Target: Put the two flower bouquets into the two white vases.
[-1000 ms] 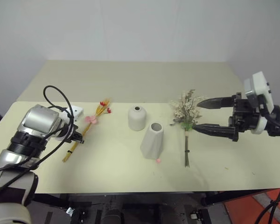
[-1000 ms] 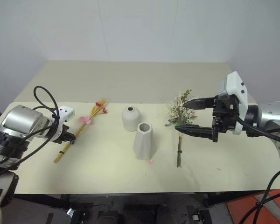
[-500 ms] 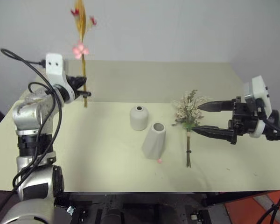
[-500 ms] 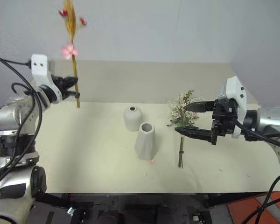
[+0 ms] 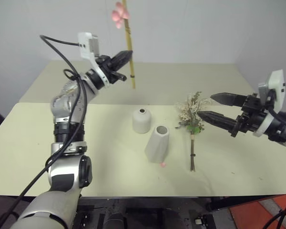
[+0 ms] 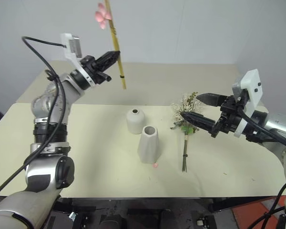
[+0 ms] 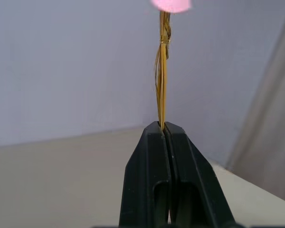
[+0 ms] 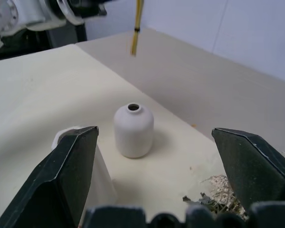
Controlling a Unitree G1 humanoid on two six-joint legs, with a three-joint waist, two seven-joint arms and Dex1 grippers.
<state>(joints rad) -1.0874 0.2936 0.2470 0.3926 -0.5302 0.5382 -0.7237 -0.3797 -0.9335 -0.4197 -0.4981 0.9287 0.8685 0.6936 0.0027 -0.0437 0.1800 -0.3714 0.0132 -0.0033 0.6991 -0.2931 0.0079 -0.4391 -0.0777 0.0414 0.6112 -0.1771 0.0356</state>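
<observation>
My left gripper (image 5: 128, 56) is raised high over the far part of the table and is shut on the slim yellow bouquet (image 5: 129, 43). The stalks stand upright, a pink blossom (image 5: 118, 12) sits near their top, and their lower end hangs above and behind the vases. In the left wrist view the stalks (image 7: 162, 80) rise from between the closed fingers. The short round vase (image 5: 141, 120) and the taller cone vase (image 5: 157, 143) stand mid-table. The bushy bouquet (image 5: 191, 117) lies flat to their right. My right gripper (image 5: 207, 105) hovers open just right of its head, holding nothing.
A small pink petal (image 5: 162, 164) lies on the table (image 5: 100, 157) at the foot of the cone vase. The pale tabletop extends back to a white wall. The right wrist view looks over the round vase (image 8: 133, 129) toward the hanging stalk end (image 8: 136, 28).
The left gripper lifted the slim bouquet off the table and swung it up and to the right, turning the stalks upright. The right gripper stayed in place, open, turning slightly.
</observation>
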